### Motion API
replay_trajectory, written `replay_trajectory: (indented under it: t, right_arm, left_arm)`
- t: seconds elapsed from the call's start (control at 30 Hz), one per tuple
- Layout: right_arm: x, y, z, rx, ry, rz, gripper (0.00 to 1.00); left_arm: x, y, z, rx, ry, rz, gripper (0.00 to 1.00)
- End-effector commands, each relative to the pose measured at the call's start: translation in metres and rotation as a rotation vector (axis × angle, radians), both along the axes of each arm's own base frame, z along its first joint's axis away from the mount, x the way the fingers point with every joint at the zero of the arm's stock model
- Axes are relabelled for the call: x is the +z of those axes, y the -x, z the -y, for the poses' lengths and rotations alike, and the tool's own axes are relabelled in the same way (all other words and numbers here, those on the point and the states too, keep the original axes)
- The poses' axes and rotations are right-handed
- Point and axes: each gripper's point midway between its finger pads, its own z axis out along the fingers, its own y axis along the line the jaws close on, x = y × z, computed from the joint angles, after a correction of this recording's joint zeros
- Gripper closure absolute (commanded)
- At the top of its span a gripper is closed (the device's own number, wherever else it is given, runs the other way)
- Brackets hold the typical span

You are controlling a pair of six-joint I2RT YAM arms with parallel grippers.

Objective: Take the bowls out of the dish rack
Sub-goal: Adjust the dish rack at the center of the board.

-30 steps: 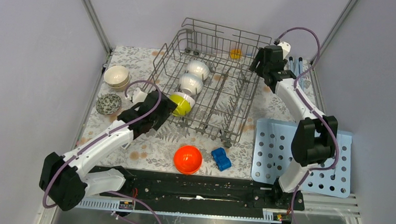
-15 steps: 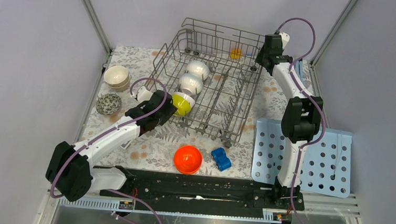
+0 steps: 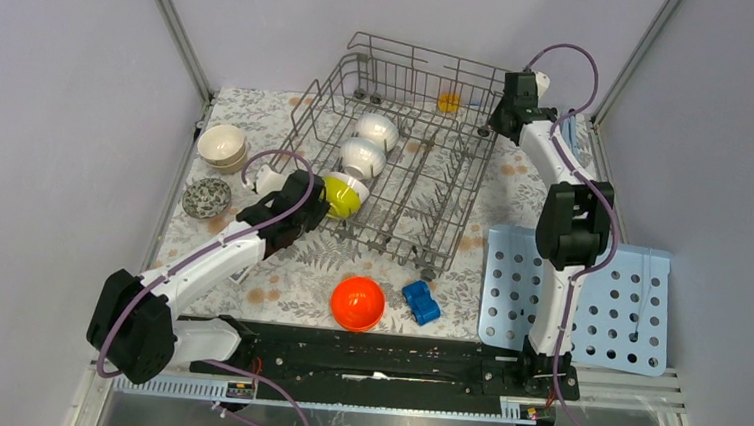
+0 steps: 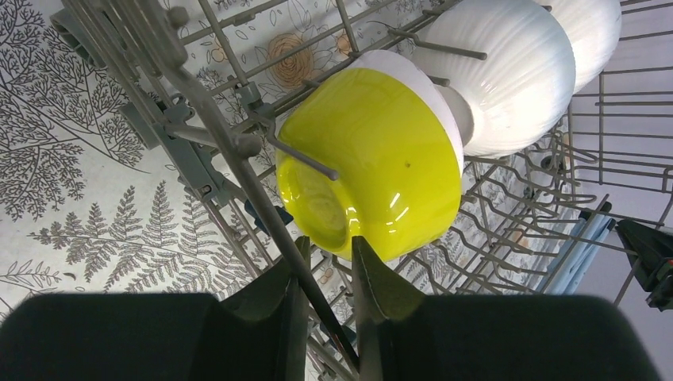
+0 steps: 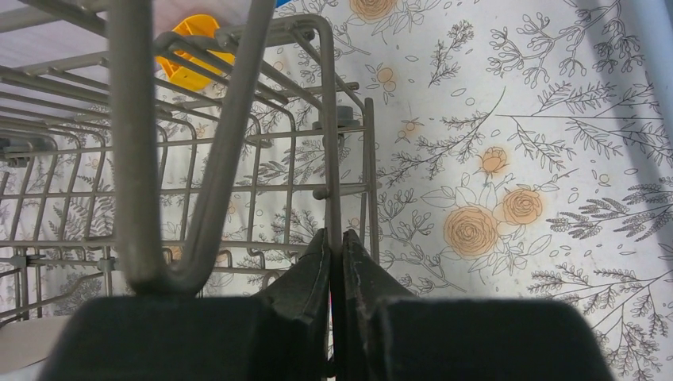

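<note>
Both arms had already reached in a second ago. Our right arm (image 3: 575,222) still stretches to the dish rack's (image 3: 423,186) 1 o'clock corner, with the right gripper (image 5: 336,238) pinched onto an upright wire. Our left gripper (image 4: 327,250), at the rack's 8 o'clock side, has narrowed around a side wire beside the yellow-green bowl (image 4: 381,167); we cannot tell whether it pinches. Two white bowls (image 3: 365,156) sit in the rack, near the middle of it.

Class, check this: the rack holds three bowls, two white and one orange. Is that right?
No. The rack holds two white bowls and one yellow-green bowl, not an orange one; the top view shows it. The orange bowl lies outside the rack.
</note>
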Motion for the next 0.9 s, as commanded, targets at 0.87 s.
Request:
replay_trajectory:
  t: [0.87]
  right_arm:
    - [0.066, 0.074, -0.005, -0.076, -0.25, 0.153, 1.0]
  left_arm:
    - [0.052, -0.038, -0.041, -0.013, -0.283, 0.182, 1.0]
